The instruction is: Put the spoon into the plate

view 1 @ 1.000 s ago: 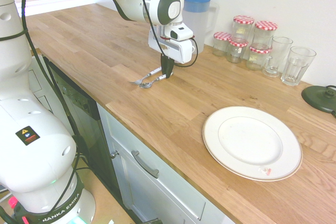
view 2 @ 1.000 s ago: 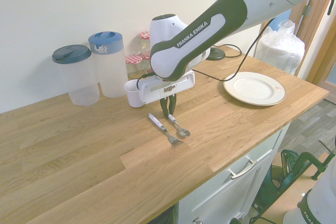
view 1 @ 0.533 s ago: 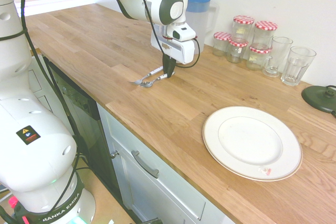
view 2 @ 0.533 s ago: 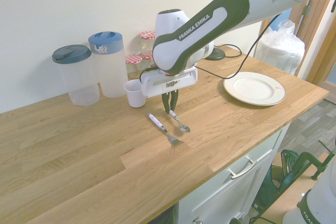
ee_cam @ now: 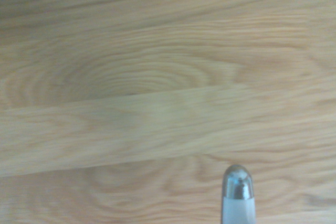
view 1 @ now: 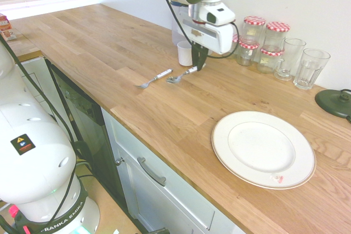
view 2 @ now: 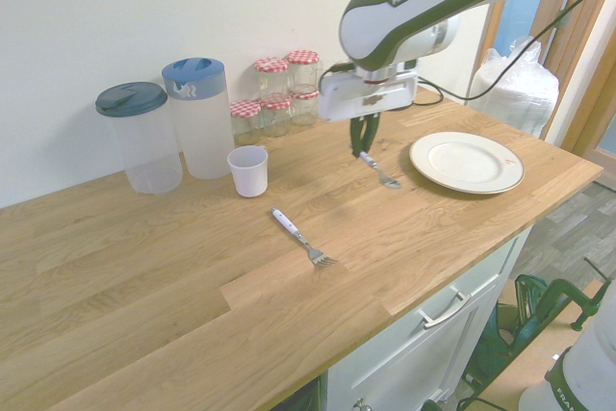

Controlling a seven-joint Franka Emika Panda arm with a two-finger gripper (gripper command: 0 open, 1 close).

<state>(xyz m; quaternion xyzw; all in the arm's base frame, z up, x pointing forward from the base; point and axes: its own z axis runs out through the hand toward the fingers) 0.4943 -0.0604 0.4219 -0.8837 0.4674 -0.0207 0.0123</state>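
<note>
My gripper [view 1: 198,68] [view 2: 363,151] is shut on the handle of the small silver spoon [view 1: 179,76] [view 2: 382,173]. The spoon hangs above the wooden counter, its bowl pointing away from the fingers. The large white plate [view 1: 263,149] [view 2: 467,162] lies flat on the counter near the front edge, apart from the gripper. A small reddish mark sits near the plate's rim. In the wrist view only blurred wood grain and a silver-tipped handle end [ee_cam: 238,195] show.
A silver fork [view 1: 154,78] [view 2: 301,237] with a pale handle lies on the counter. A white cup [view 1: 185,53] [view 2: 249,170] stands close behind the gripper. Red-lidded jars [view 1: 256,39], two glasses [view 1: 299,63] and two lidded jugs [view 2: 199,116] line the wall.
The gripper has lifted the spoon off the counter and carried it toward the plate, away from the fork. The fork stays where it lay.
</note>
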